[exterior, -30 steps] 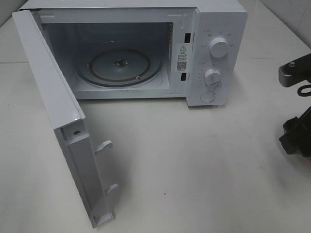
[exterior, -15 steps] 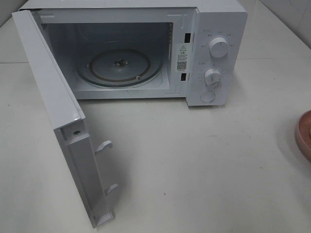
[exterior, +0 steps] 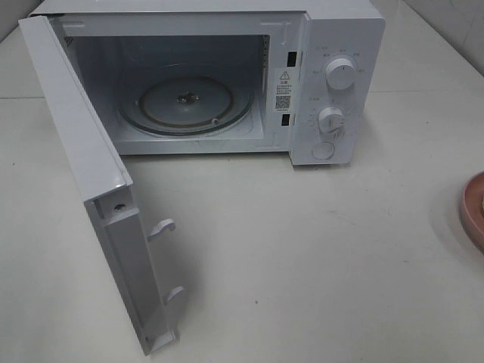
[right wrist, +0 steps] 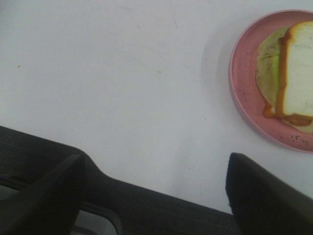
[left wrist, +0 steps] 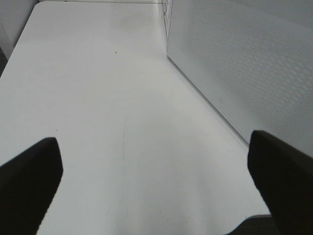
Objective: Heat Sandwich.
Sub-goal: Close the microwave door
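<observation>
Right arm gone from overhead view; both fingers wide over white table (exterior: 302, 249), sandwich (right wrist: 296, 73) plated.

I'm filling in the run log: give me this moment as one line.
microwave: door open, turntable bare | sandwich: on pink plate | left gripper: open, empty | right gripper: open, empty

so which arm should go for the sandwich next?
Right. The sandwich on its pink plate shows in the right wrist view, right gripper open. The left wrist view shows only bare table and part of the microwave.
</observation>
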